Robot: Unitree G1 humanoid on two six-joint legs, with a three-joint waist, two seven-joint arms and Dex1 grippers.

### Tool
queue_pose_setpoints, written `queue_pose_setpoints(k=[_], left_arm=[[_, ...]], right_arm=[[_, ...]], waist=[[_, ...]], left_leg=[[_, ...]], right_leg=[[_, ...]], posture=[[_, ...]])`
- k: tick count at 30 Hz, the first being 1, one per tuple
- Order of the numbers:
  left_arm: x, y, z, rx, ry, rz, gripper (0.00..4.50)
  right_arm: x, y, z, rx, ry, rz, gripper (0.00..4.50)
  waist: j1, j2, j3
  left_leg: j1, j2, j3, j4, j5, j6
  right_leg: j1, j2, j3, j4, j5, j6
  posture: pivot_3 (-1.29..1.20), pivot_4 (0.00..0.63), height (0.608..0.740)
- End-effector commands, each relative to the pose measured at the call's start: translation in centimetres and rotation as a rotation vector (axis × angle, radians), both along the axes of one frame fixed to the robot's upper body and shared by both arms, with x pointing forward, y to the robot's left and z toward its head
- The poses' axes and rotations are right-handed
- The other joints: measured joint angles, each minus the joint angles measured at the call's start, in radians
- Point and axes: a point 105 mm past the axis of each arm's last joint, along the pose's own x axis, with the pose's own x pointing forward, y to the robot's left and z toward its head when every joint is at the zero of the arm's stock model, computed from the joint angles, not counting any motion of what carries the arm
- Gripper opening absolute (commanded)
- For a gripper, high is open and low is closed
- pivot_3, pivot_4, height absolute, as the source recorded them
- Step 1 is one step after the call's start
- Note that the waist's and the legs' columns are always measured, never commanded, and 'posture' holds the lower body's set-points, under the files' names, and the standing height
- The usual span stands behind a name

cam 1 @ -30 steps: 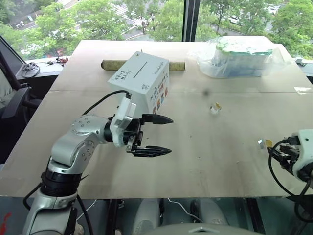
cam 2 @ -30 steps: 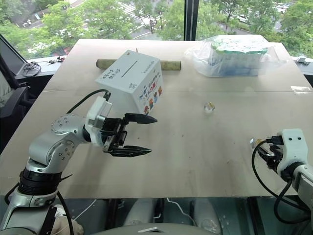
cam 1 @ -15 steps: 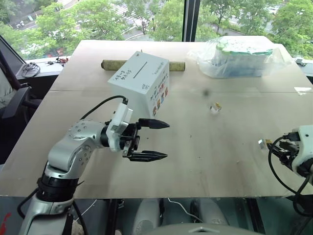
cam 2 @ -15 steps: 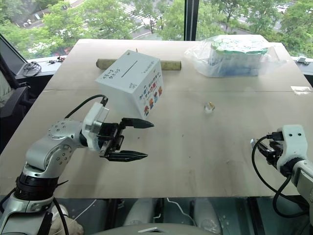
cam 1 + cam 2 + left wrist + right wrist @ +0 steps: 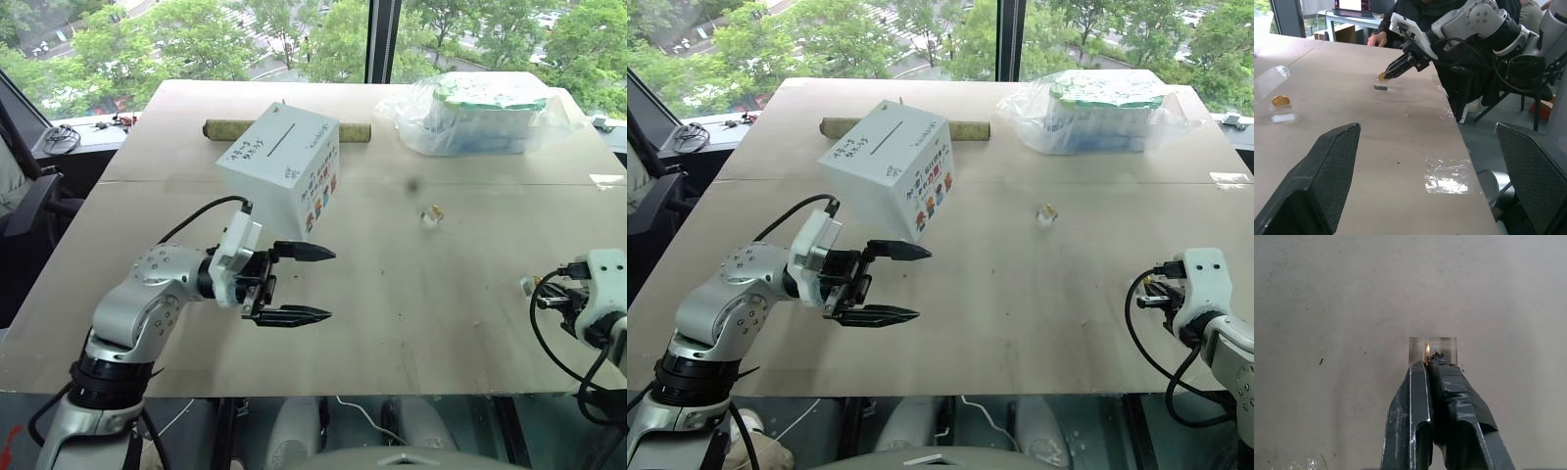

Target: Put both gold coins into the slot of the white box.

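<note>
Right gripper, half-open a second ago, has just pinched shut on the near gold coin in its clear holder. Left gripper gapes empty beside the white box (other coin untouched mid-table). Lift comes next.

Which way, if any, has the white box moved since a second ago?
No. The white box keeps its spot against the brown roll behind it.
</note>
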Motion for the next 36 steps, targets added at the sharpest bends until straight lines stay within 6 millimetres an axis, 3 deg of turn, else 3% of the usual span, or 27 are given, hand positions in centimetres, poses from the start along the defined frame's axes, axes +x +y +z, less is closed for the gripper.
queue_pose_setpoints(k=[1, 6, 9, 11, 13, 17, 19, 20, 23, 26, 30, 33, 36], left_arm=[[-0.1, 0.5, 0.5, -0.006, -0.034, 0.005, 4.5], [0.3, 0.4, 1.0, -0.049, 0.004, 0.034, 4.5], [0.7, 0.0, 2.4, -0.102, 0.065, 0.05, 4.5], [1.2, -0.4, 3.6, -0.151, 0.113, 0.056, 4.5], [1.9, -1.1, 5.4, -0.218, 0.18, 0.053, 4.5], [3.0, -2.5, 8.8, -0.324, 0.23, 0.029, 4.5], [3.4, -3.1, 10.1, -0.359, 0.236, 0.023, 3.98], [3.5, -3.4, 10.5, -0.362, 0.228, 0.015, 3.69], [3.2, -4.2, 11.2, -0.36, 0.231, -0.04, 3.69], [2.8, -4.9, 11.7, -0.35, 0.228, -0.078, 3.69], [2.3, -5.5, 11.7, -0.321, 0.212, -0.115, 3.69], [2.1, -5.7, 11.6, -0.316, 0.204, -0.115, 2.5], [2.0, -5.8, 11.5, -0.308, 0.201, -0.119, 2.5]], right_arm=[[0.1, -0.6, 0.9, -0.031, -0.032, -0.014, 0.04], [0.2, -0.2, 2.9, -0.002, -0.127, 0.017, 0.04], [-0.1, 1.7, 6.0, 0.098, -0.269, 0.137, 0.04], [-0.4, 3.7, 8.3, 0.163, -0.363, 0.266, 0.04], [-1.0, 7.2, 11.0, 0.258, -0.459, 0.468, 0.04], [-1.6, 12.9, 14.1, 0.321, -0.529, 0.771, 0.04], [-1.6, 14.8, 15.5, 0.348, -0.554, 0.86, 0.0], [-1.7, 15.8, 16.0, 0.347, -0.557, 0.911, 0.0], [-1.7, 17.7, 17.0, 0.36, -0.559, 0.998, 0.0], [-1.8, 18.6, 17.5, 0.353, -0.549, 1.046, 0.0], [-1.8, 19.4, 17.9, 0.362, -0.549, 1.087, 0.0], [-1.7, 19.7, 18.1, 0.363, -0.551, 1.098, 0.0], [-1.7, 19.9, 18.3, 0.364, -0.555, 1.105, 0.0]], waist=[[0.0, 0.0, 0.0], [0.0, 0.0, 0.0], [0.0, 0.0, 0.001], [0.0, 0.0, 0.001], [-0.001, -0.001, 0.002], [-0.004, -0.002, 0.004], [-0.005, -0.003, 0.004], [-0.005, -0.003, 0.005], [-0.003, -0.003, 0.005], [0.001, -0.004, 0.005], [0.0, -0.004, 0.005], [0.0, -0.004, 0.005], [0.0, -0.004, 0.005]], left_leg=[[0.0, 0.0, 0.0, 0.0, 0.0, 0.0], [0.0, 0.0, 0.0, 0.0, 0.0, 0.0], [0.0, 0.0, 0.0, 0.0, 0.0, 0.0], [0.0, 0.0, -0.001, 0.0, 0.0, 0.0], [0.0, 0.0, -0.001, 0.0, 0.0, 0.0], [0.0, 0.0, -0.001, 0.001, 0.0, 0.0], [0.0, 0.0, -0.001, 0.001, 0.0, 0.0], [0.0, 0.0, -0.001, 0.001, 0.0, 0.0], [-0.002, 0.0, -0.001, 0.001, 0.0, 0.0], [-0.015, 0.0, -0.002, 0.003, 0.003, -0.004], [-0.016, 0.0, -0.001, 0.004, 0.003, -0.005], [-0.016, 0.0, -0.002, 0.004, 0.003, -0.004], [-0.016, 0.0, -0.002, 0.004, 0.003, -0.004]], right_leg=[[0.0, 0.0, 0.0, 0.0, 0.0, 0.0], [0.0, 0.0, 0.0, 0.0, 0.0, 0.0], [0.0, 0.0, 0.0, 0.0, 0.0, 0.0], [0.0, 0.0, 0.0, 0.0, 0.0, 0.0], [0.0, 0.0, -0.001, 0.0, 0.0, 0.0], [0.001, 0.0, -0.001, 0.0, 0.0, 0.001], [0.0, 0.001, -0.001, 0.0, 0.0, 0.001], [0.0, 0.001, 0.0, 0.0, 0.0, 0.001], [-0.002, 0.001, 0.0, 0.0, 0.0, 0.001], [-0.013, 0.001, -0.001, 0.001, 0.0, 0.001], [-0.014, 0.0, 0.0, 0.0, 0.0, 0.001], [-0.014, 0.0, 0.0, 0.001, 0.0, 0.001], [-0.014, 0.001, 0.0, 0.001, 0.0, 0.001]], posture=[[0.0, 0.15, 0.74], [0.0, 0.15, 0.74], [0.0, 0.15, 0.74], [0.0, 0.15, 0.74], [0.0, 0.15, 0.74], [0.0, 0.15, 0.74], [0.0, 0.15, 0.74], [0.0, 0.15, 0.74], [0.0, 0.15, 0.74], [0.0, 0.15, 0.74], [0.0, 0.15, 0.74], [0.0, 0.15, 0.74], [0.0, 0.15, 0.74]])
